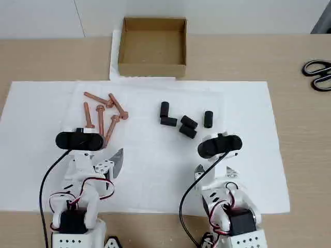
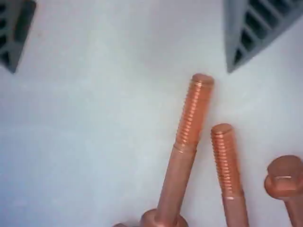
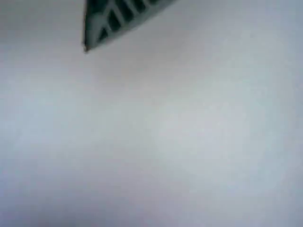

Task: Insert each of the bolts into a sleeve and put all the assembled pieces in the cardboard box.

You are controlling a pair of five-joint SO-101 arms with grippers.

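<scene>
Bolts (image 1: 101, 116) of copper-coloured metal, five in all, are lying loose on the wide white paper sheet (image 1: 155, 170) ahead of the left arm, and none is sitting in a sleeve yet. Nearest the bases, the left gripper (image 2: 120, 64) is hanging low over the paper with its two grey ribbed fingers (image 2: 255, 28) spread wide and gripping nothing. The threaded ends of two bolts are pointing toward the gap between the fingers, one ending just beside a fingertip without touching it. Alongside, the right gripper (image 1: 215, 171) is hovering over bare paper with its jaws parted and carrying nothing, and one grey ribbed finger (image 3: 123, 19) is showing above the sheet. Further out, the bolts are fanning in a loose cluster, two of them lying side by side. To their right, near the middle of the sheet and well apart from them, five short black cylindrical sleeves (image 1: 183, 121) are lying scattered: two touching pairs and one alone at the right. Beyond the sheet's far edge, the open brown cardboard box (image 1: 152, 70) is sitting on the light wooden table (image 1: 289, 57), with a smaller white sheet (image 1: 114, 51) sticking out beneath its left side. At the far right, black-handled scissors (image 1: 316, 75) are resting on the table.
</scene>
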